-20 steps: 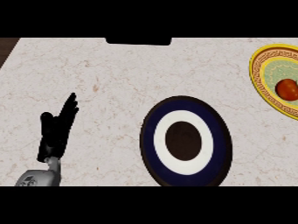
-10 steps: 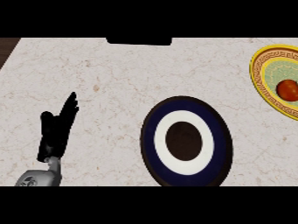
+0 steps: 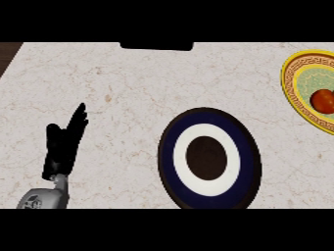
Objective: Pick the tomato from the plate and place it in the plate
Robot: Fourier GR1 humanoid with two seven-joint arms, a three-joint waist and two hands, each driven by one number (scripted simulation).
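the left robot hand [image 3: 62,142] rests at the lower left of the tabletop [image 3: 140,78], fingers straight, holding nothing; the right one is not visible. just beside it lies one dark blue plate [image 3: 171,162] with white ring. well apart, on one yellow plate [image 3: 294,93] at the right edge, sits the one tomato [image 3: 325,101]. i judge it light, smooth, a little soft; take it around the sides.
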